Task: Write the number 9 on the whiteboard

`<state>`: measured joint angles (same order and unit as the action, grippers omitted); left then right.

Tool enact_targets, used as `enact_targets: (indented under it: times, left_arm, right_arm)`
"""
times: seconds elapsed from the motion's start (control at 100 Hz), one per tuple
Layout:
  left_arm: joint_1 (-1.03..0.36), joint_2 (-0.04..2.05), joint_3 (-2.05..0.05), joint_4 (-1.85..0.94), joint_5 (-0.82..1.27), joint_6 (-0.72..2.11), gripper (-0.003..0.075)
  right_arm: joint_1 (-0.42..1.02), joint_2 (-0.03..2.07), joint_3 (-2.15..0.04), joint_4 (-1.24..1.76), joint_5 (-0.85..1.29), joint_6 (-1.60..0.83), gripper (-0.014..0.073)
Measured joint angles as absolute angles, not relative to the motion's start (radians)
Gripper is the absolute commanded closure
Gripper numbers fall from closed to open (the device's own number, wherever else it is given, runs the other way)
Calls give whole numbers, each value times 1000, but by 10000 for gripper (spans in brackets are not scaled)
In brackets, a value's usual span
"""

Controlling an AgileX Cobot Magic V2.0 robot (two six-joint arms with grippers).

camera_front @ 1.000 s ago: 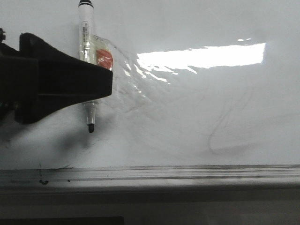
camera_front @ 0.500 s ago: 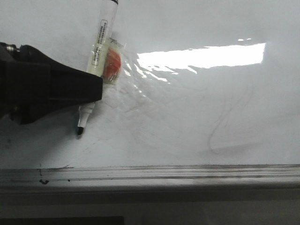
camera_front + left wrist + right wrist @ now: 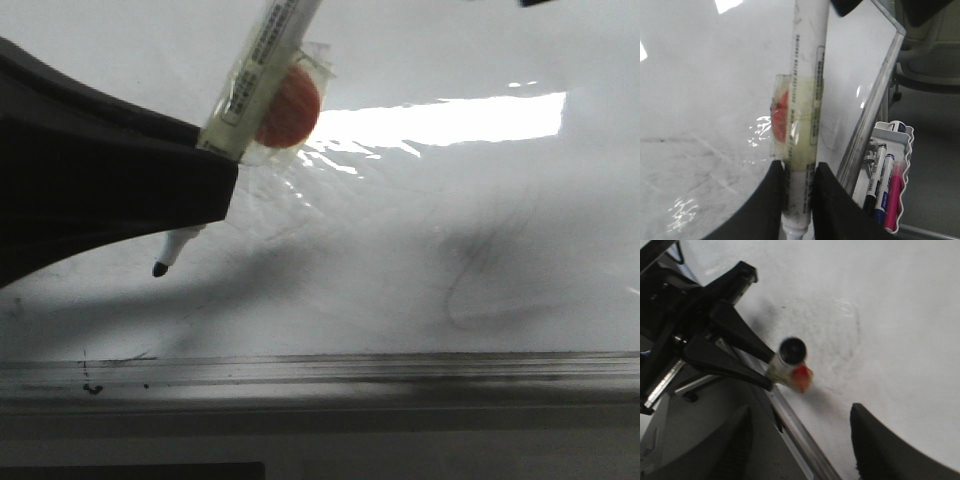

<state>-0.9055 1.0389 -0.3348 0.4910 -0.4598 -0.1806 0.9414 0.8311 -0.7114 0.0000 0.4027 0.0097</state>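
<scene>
The whiteboard (image 3: 420, 200) is glossy white with grey erased smudges and a grey edge rail (image 3: 400, 372). No black number 9 shows on it, only a faint grey curved smear (image 3: 468, 292). My left gripper (image 3: 205, 185) is shut on a white marker (image 3: 268, 62) with an orange piece taped to it (image 3: 290, 105). The marker leans with its top to the right, and its black tip (image 3: 160, 268) hangs just over the board. The left wrist view shows the marker (image 3: 807, 75) clamped between the fingers of the left gripper (image 3: 799, 170). My right gripper (image 3: 800, 440) is open and empty over the board's rail (image 3: 795, 425).
A white tray (image 3: 905, 150) with several spare markers hangs beside the board's rail (image 3: 875, 110). A bright glare patch (image 3: 440, 120) lies across the board. The right wrist view shows the left gripper (image 3: 715, 340) and the marker's cap end (image 3: 792, 351).
My left gripper has come nearer the camera and looms larger. The marker has tilted further, top to the right, and its tip has shifted left. A dark shadow has appeared at the board's right.
</scene>
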Motion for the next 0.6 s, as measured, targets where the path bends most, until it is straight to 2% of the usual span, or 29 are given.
enact_targets:
  times: [0.19, 0.24, 0.31, 0.5, 0.53, 0.6]
  left_arm:
    - [-906, 1025, -335, 595, -460, -130, 741]
    - [-906, 1025, -335, 603, -460, -125, 741]
    - [-906, 1025, -335, 607, -460, -123, 741]
    - [-906, 1025, -335, 609, -460, -122, 740]
    - [-906, 1025, -335, 609, -460, -120, 735]
    - [-906, 1025, -335, 612, -460, -116, 678]
  right_arm:
    - [992, 965, -790, 0, 396, 9, 200]
    - [992, 988, -804, 5, 396, 9, 229]
    - [992, 1011, -822, 9, 396, 9, 320]
    - [992, 1025, -834, 15, 423, 9, 635]
    - [992, 1025, -834, 20, 423, 9, 666]
    - [995, 1025, -837, 28, 425, 9, 663]
